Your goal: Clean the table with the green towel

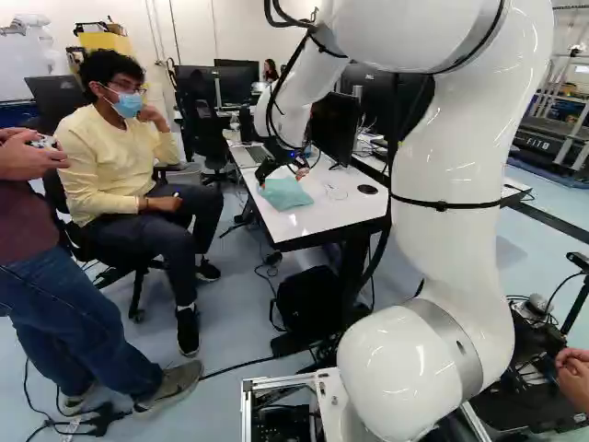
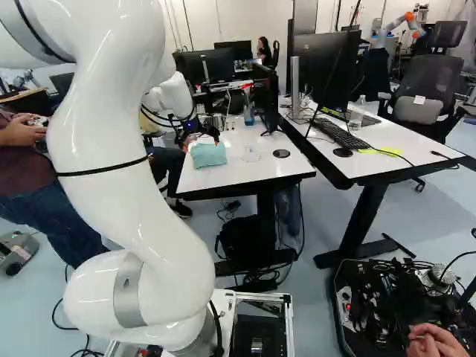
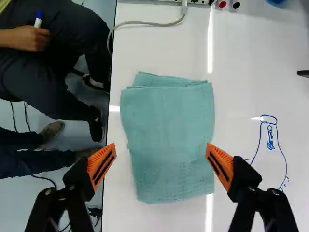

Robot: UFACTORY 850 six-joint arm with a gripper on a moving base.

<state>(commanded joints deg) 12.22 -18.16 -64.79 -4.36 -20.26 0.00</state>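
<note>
In the left base view my arm (image 1: 446, 184) fills the right side and hides part of the room behind it; its top is cut off. The gripper (image 1: 282, 173) looks tiny there, near the upper middle, and I can't make out from that view whether it touches the table (image 1: 317, 216).

The wrist view settles the fingers: they stand wide apart, released, with nothing gripped. The green towel (image 3: 169, 140) lies folded on the white tabletop, between and ahead of them; I can't count its layers. The left base view puts it at upper middle, the right one left of centre.

Ahead of the towel, a power strip (image 3: 195, 3) and a blue item (image 3: 277, 2) are cut off by the frame. A finger partly hides the blue marker drawing (image 3: 270, 145) beside the towel.

I count one towel, two orange pads, one drawing, two marker ends (image 3: 229, 4), one red and one black, and two black discs (image 2: 281, 153) across the two tables in the right base view.
</note>
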